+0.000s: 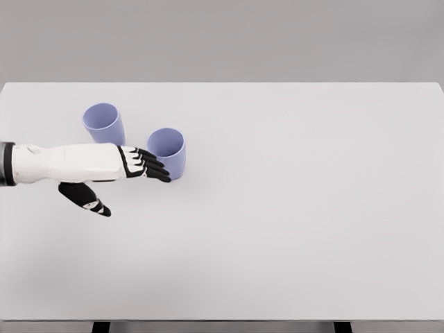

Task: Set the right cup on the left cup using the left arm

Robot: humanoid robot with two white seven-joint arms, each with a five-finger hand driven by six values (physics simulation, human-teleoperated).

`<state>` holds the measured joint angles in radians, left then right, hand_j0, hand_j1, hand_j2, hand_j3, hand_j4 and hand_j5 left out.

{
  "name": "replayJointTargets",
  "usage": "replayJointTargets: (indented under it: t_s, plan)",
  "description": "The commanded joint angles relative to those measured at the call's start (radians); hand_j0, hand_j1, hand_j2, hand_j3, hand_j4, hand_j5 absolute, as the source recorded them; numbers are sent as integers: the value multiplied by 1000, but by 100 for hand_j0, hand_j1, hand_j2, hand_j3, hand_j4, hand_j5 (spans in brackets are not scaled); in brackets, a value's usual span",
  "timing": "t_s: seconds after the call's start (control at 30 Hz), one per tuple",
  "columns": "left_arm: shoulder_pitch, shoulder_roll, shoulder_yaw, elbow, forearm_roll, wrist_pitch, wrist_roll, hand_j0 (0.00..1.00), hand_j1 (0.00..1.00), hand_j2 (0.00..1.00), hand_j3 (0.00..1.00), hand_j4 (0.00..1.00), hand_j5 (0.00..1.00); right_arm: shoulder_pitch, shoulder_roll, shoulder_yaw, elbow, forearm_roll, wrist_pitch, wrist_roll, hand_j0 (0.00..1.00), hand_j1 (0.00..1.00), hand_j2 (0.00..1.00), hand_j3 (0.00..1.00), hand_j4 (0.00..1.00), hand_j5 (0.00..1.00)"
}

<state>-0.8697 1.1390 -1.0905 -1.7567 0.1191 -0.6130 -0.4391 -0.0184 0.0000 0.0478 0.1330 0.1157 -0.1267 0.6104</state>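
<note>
Two lavender cups stand upright on the white table (291,208). The left cup (104,123) is farther back, the right cup (167,151) a little nearer and to its right. My left hand (142,164) comes in from the picture's left, its black fingers (154,166) stretched out and reaching the right cup's near left side. The thumb (87,199) hangs down apart from the fingers. Nothing is held. Whether the fingertips touch the cup is not clear.
The table's far edge (222,83) runs behind the cups, and its front edge (222,320) lies at the bottom of the picture. Two dark table legs (101,327) show below it.
</note>
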Motion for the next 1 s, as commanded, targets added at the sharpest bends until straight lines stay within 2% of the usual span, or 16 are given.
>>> replayJointTargets:
  t_s: [0.0,0.13,0.27,0.37,0.4,0.43,0.47,0.5,0.53,0.57,0.6,0.63,0.7,0.8,0.97]
  plan:
    - [-2,4,-8,0,11,2,0,100,100,100,100,100,100,0,0,0,2,2,-1,0,100,100,100,100,100,100]
    - [-104,-22,-6,28,11,2,0,100,100,100,100,100,100,5,0,-2,5,1,-1,0,100,100,100,100,100,100]
    - [-147,-62,-8,68,37,2,0,100,100,100,100,100,100,5,0,-3,7,-1,1,0,100,100,100,100,100,100]
    - [-167,-100,-31,80,47,2,0,100,100,100,100,100,100,5,0,-3,5,1,1,0,100,100,100,100,100,100]
    - [-187,-100,-49,80,73,2,0,100,100,100,100,100,100,5,0,-3,7,-1,1,0,100,100,100,100,100,100]
    - [-221,-94,-98,80,99,2,0,100,100,100,100,100,100,5,0,-3,5,1,1,0,100,100,100,100,100,100]
    - [-317,-91,-210,82,122,2,0,100,100,100,100,100,100,3,0,-2,5,1,-1,0,100,100,100,100,100,100]
    - [-409,-96,-357,82,149,2,0,100,100,100,100,100,100,5,0,-2,7,1,1,0,100,100,100,100,100,100]
    - [-463,-96,-436,85,165,2,0,100,100,100,100,100,100,3,0,-3,7,1,1,0,100,100,100,100,100,100]
    - [-488,-104,-445,100,182,2,0,100,100,100,100,100,100,3,0,-3,5,1,1,0,100,100,100,100,100,100]
    - [-492,-111,-437,115,201,2,0,100,100,100,100,100,100,5,0,-2,7,1,1,0,100,100,100,100,100,100]
    - [-523,-128,-437,137,217,2,0,100,100,100,100,100,100,5,0,-3,5,-1,-1,0,100,100,100,100,100,100]
    - [-552,-150,-439,149,218,2,0,100,100,100,100,100,100,5,0,-3,5,1,1,0,100,100,100,100,100,100]
    - [-560,-214,-450,212,209,2,0,100,100,100,100,100,100,5,0,-3,5,1,1,0,100,100,100,100,100,100]
    - [-558,-231,-453,284,179,2,17,100,100,100,100,100,100,5,0,-3,5,1,1,0,100,100,100,100,100,100]
